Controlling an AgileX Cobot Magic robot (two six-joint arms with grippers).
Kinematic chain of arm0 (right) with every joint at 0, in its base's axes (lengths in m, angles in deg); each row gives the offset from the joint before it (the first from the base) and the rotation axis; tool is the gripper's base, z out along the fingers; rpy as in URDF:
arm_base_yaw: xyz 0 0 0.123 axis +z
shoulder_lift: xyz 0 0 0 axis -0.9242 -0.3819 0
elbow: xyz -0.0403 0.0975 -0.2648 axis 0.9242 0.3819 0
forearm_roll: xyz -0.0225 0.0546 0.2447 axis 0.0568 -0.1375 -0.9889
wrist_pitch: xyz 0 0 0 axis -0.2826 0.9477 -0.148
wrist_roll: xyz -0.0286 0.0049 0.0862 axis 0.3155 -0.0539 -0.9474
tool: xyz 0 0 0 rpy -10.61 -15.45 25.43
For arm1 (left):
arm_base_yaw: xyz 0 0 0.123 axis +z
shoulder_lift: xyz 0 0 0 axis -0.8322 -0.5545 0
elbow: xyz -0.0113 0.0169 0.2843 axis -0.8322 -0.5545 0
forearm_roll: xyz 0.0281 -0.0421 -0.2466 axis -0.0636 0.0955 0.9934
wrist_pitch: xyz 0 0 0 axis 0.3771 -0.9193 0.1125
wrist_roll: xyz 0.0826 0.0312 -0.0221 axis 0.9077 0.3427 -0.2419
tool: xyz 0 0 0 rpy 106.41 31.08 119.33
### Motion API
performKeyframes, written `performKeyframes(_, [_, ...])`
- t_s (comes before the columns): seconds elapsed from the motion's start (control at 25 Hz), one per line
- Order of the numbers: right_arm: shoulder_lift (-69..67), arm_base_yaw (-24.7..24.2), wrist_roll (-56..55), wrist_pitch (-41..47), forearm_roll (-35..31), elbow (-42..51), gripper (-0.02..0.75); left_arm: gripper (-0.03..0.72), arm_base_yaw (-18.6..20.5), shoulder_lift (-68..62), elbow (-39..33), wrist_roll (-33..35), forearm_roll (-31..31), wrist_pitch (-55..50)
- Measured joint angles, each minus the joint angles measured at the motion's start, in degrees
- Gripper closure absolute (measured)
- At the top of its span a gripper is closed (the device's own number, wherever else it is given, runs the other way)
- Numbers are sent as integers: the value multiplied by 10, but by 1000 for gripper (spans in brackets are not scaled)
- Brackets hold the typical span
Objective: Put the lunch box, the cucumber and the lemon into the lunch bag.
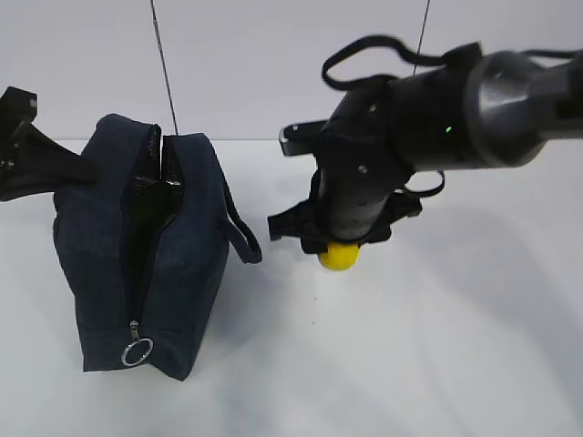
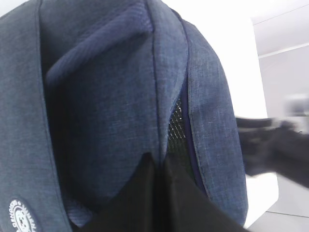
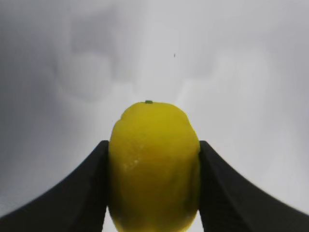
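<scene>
So right now I've got the lemon (image 3: pixel 153 166) pinched between my right gripper (image 1: pixel 339 244) jaws, one pad on each side of it, and in the exterior view it's hanging under my wrist a bit above the white table (image 1: pixel 455 346), off to the right of the lunch bag (image 1: pixel 146 246). My left gripper (image 2: pixel 159 203) is pinched closed on the bag's fabric at the far end, right by the zipper opening, so I reckon it's there to keep the mouth spread. The bag stands upright with the zip open along the top and the ring pull (image 1: pixel 137 350) dangling at the near end. I can't see the lunch box or cucumber anywhere on the table, and the inside of the bag is too dark to tell, so my guess is they're already in and the lemon is the last bit. Room-wise, the table between lemon and bag is bare, but the slot is narrow and the loop handle (image 1: pixel 239 238) sticks out on my side, so I'd come in from above rather than sideways.
</scene>
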Motion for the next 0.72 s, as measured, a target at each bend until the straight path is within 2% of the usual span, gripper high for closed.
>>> performKeyframes(0.24, [109,0,0,-18,19,0,349,692,0,0,0,0,-4,0])
performKeyframes(0.44, [149,0,0,-102,-17,0,350,692,0,0,0,0,-5,0])
performKeyframes(0.72, [147,2,0,-245,-107,0,350,692,0,0,0,0,-6,0])
